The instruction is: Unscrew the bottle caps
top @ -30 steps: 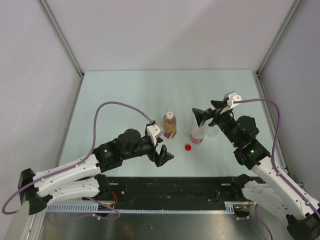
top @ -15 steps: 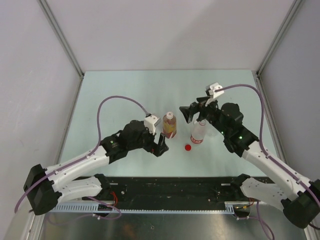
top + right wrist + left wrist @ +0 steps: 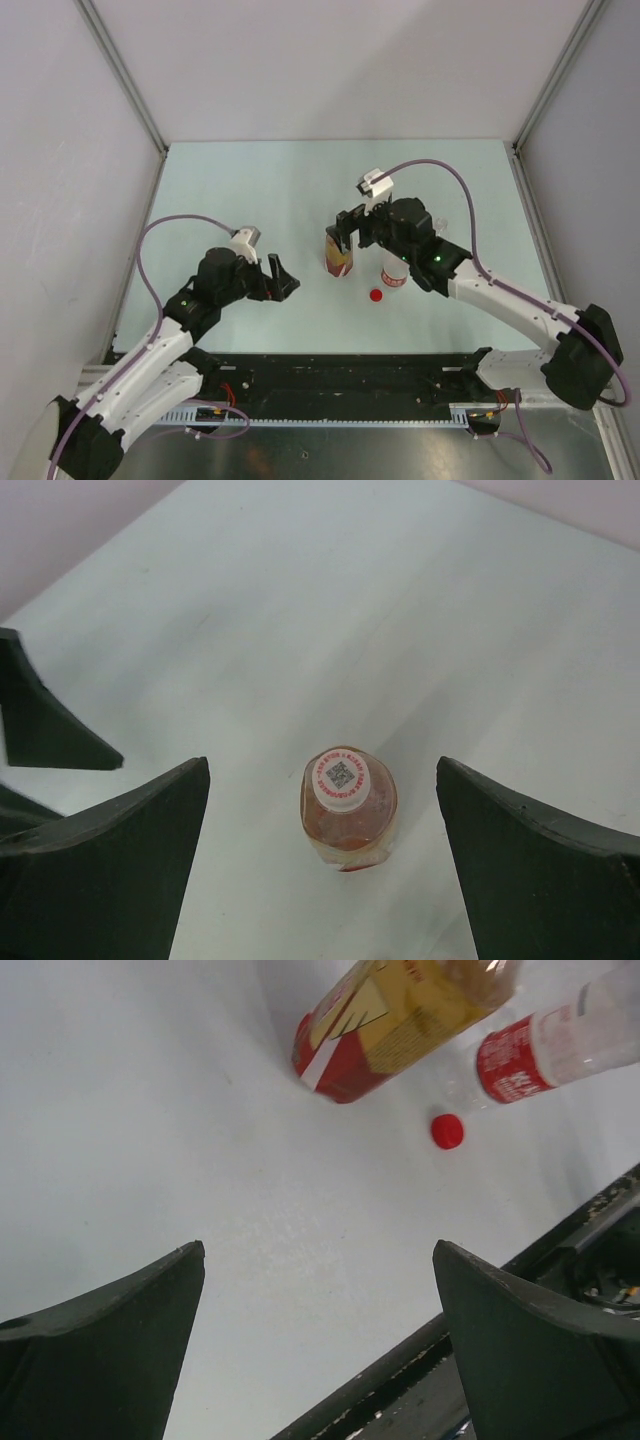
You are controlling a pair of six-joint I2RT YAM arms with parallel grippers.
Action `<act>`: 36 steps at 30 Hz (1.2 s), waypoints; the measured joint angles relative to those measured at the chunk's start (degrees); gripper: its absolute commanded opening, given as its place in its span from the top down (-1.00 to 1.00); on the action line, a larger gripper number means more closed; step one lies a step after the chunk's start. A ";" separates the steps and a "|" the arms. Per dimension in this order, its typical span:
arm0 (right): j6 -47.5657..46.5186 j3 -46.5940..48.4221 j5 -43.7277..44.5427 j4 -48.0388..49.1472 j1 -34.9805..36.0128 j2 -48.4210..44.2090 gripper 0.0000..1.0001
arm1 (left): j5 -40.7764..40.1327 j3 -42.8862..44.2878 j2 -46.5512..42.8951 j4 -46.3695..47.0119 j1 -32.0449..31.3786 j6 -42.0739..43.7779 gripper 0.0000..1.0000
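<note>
The amber-liquid bottle (image 3: 339, 258) stands upright mid-table with its white cap (image 3: 340, 778) on. My right gripper (image 3: 345, 230) is open and hovers above it, jaws on either side of the cap and apart from it (image 3: 322, 770). The red-and-white-label bottle (image 3: 393, 277) stands just to its right, its top hidden under my right arm. The red cap (image 3: 376, 295) lies loose on the table in front of both bottles. My left gripper (image 3: 281, 277) is open and empty, left of the amber bottle. The left wrist view shows the amber bottle (image 3: 400, 1010), the label bottle (image 3: 560, 1045) and the red cap (image 3: 447, 1131).
A dark rail (image 3: 350, 365) runs along the table's near edge, also showing in the left wrist view (image 3: 560, 1250). Grey walls with metal posts enclose the back and sides. A pale clear shape (image 3: 443, 228) lies behind my right arm, too hidden to identify.
My right gripper has moved left, from over the label bottle to above the amber bottle. My left gripper has pulled back to the left, away from the amber bottle, and stays open.
</note>
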 measured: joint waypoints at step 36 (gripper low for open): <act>4.26 2.71 -2.67 -1.05 -1.44 9.57 1.00 | 6.21 0.17 -7.85 0.17 0.55 0.26 -0.99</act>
